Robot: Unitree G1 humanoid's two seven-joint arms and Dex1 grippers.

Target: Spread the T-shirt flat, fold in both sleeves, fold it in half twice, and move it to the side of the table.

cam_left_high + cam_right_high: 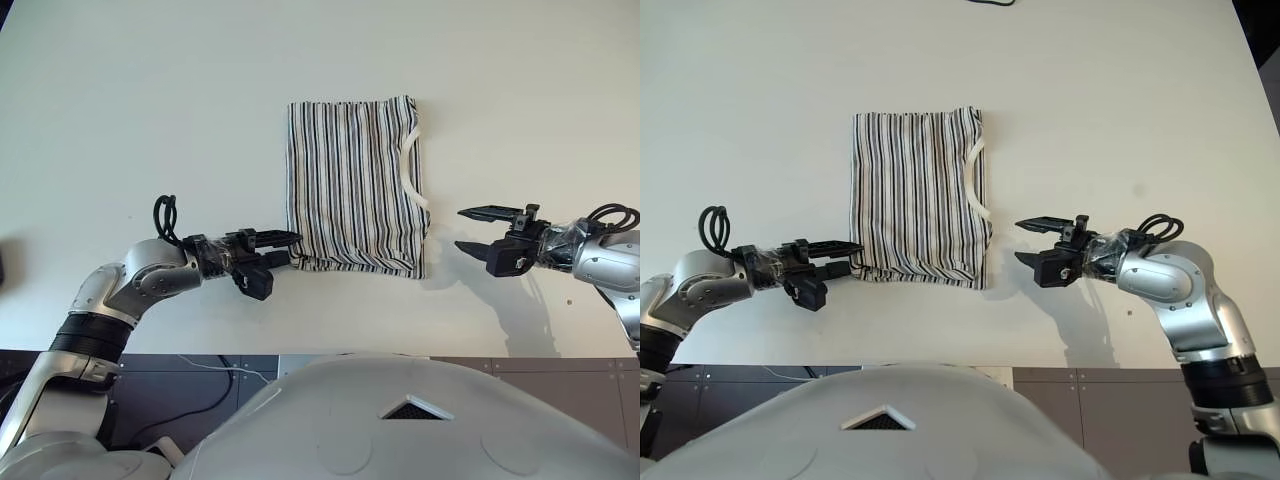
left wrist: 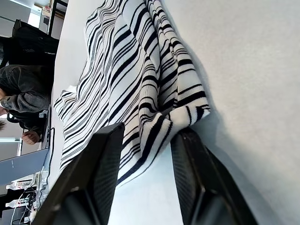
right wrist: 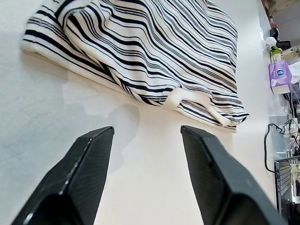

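**Left gripper** (image 2: 151,133): the jaws stand moderately open, one finger (image 2: 101,168) on each side of the near left corner of the T-shirt (image 2: 136,79). The left wrist view shows the striped hem running into the gap between the fingers, with stacked layers of cloth at that corner. It does not settle whether either finger presses on the fabric. In the left eye view the same gripper (image 1: 288,248) lies low over the table (image 1: 150,100), its upper finger overlapping the shirt's left edge.

**Right gripper** (image 3: 146,131): the jaws are spread wide and hold nothing. The right wrist view shows bare table between the fingers (image 3: 89,164) and the cloth lying clear of the tips. It also shows a white neckband protruding from the folded edge that faces the gripper. The head views place this gripper (image 1: 462,228) just beside the shirt's near right corner, apart from it.

**T-shirt** (image 1: 350,185): black-and-white striped, folded to a rough rectangle and lying flat near the middle of the table between the two grippers. The head views alone give this outline and show the curved white neckline along the right edge. The wrist views alone reveal the layering at the near corners.
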